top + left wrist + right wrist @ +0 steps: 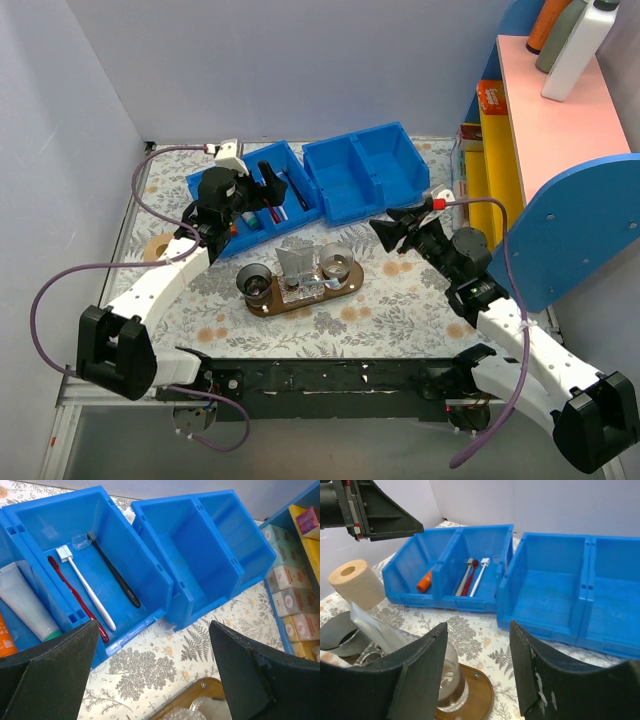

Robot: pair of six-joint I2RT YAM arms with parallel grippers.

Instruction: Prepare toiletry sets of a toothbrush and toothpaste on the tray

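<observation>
1. At the far left, a pale roll (155, 248) stood on the patterned table (400, 300), close beside the left arm.
2. The left gripper (268, 185) hung above the left blue bin (205, 185). Its fingers were spread wide with nothing between them.
3. An orange tube (424, 581) and a pale tube with a green cap (25, 600) lay in that bin's left compartment. In the right compartment the toothbrush (87, 590) lay flat between a red toothbrush (75, 595) and a dark toothbrush (115, 570), its head toward the back wall.
4. The tray (262, 306) sat on the table in front of the bins, well apart from the toothbrush. It carried glass cups (335, 268) and some clear wrapping (298, 268).
5. The right blue bin (345, 210) stood just beside the left one.
6. The right gripper (385, 232) hovered near the tray's right end, its fingers parted and gripping nothing.
</observation>
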